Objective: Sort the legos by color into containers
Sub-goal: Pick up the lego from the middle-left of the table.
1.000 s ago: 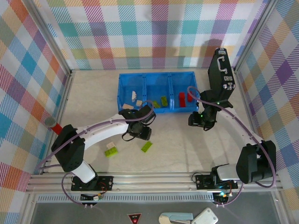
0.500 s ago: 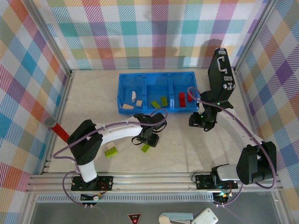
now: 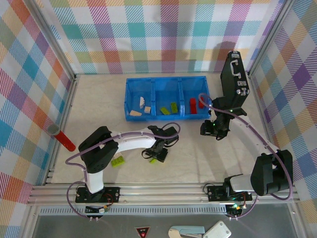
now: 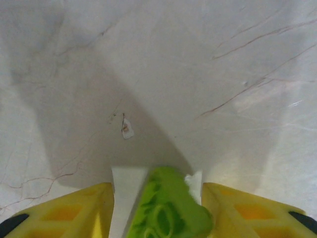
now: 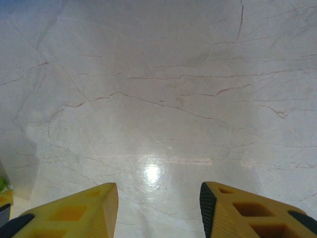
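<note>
Top external: tray mostly sorted, cream legos left, green legos middle, red legos right. Your left gripper straddles loose green brick on table, jaws apart, unclamped. Second green brick left to go. Right gripper: jaws apart, empty.

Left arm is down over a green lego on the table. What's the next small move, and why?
Probably close the left gripper on the lime green brick: it sits between the yellow fingers with bare table showing on both sides, so it looks not yet gripped. Lifting it toward the tray's middle compartment, where other green bricks lie, would follow.
</note>
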`<state>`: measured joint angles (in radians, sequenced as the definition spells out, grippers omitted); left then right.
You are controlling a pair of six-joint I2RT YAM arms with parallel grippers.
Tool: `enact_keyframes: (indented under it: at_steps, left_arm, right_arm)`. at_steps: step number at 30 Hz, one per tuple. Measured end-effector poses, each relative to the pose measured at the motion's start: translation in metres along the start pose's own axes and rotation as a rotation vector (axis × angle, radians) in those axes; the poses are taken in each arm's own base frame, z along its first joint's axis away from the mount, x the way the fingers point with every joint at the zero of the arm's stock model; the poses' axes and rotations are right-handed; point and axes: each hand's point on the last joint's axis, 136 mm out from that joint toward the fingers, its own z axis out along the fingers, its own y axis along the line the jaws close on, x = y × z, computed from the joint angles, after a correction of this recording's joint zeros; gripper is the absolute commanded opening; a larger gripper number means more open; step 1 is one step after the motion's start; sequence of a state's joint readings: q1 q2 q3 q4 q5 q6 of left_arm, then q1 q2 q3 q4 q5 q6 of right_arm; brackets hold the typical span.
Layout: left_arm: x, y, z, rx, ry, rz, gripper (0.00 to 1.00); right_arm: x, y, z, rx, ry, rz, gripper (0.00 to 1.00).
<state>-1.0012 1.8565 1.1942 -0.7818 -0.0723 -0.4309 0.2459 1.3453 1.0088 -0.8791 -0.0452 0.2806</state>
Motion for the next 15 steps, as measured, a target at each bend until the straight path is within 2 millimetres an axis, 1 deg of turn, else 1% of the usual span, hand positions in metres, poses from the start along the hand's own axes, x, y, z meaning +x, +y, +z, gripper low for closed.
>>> enact_keyframes:
  at_steps: [9, 15]
  left_arm:
    - [0.0001, -0.0042, 0.0017, 0.015, -0.004, 0.0, 0.37]
    - [-0.0007, -0.0046, 0.0013, 0.017, -0.008, 0.0, 0.35]
  right_arm:
    - [0.0005, -0.0004, 0.0019, 0.002, 0.007, 0.001, 0.49]
    - [0.0007, -0.0005, 0.002, 0.003, 0.008, 0.001, 0.48]
